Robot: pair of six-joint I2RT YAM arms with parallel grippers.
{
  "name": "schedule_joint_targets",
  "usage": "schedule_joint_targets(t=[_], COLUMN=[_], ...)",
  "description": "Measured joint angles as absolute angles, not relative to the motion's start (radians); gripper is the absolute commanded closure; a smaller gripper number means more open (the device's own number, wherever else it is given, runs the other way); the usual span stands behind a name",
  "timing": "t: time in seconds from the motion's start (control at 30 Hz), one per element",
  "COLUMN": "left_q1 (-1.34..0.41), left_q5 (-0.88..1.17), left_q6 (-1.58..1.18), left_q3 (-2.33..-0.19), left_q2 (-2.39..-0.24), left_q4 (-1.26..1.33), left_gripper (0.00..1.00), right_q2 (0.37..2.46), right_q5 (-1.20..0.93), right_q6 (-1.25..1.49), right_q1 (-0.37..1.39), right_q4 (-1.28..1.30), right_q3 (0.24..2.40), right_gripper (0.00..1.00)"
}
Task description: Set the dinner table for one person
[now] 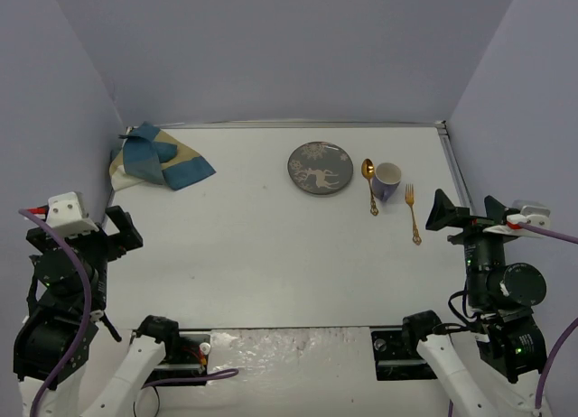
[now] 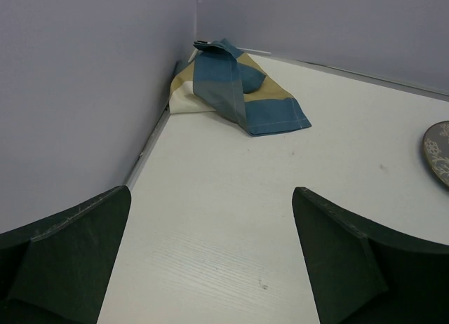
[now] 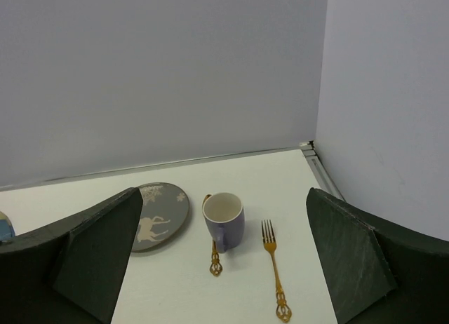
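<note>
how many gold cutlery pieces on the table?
2. The spoon lies just left of the mug, the fork to its right. The bunched placemat in the far-left corner could hide more.

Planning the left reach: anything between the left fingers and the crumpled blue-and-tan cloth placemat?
Nothing visible. Only bare white tabletop lies between the open left fingers and the blue-and-tan cloth placemat in the far-left corner.

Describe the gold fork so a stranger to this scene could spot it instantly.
On the white dinner table, look to the far right, where a dark plate, a mug and two gold utensils line up. The fork lies rightmost, apart from the mug; tines distinguish it from the round-bowled spoon.
</note>
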State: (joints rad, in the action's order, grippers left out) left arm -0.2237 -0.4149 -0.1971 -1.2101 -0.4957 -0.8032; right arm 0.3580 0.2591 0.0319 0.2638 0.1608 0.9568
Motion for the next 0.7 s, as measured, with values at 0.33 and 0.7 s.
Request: schedule_joint_targets(t=[0.33, 0.7], left_q1=[-0.224, -0.209], left_q5=[-0.393, -0.424], left_q6=[-0.265, -0.471], left_q3=[-1.193, -1.179], left_q2=[-0.62, -1.018], left_q4=[-0.804, -0.722], left_gripper=[0.03, 0.03], right_q2=[0.441, 0.591], right_q5=[0.189, 0.054], right_q6=[0.138, 0.257], right_q1=[0.264, 0.264], right_q4=[0.16, 0.17], right_q3=[0.933, 0.859], right_gripper=[0.0, 0.0])
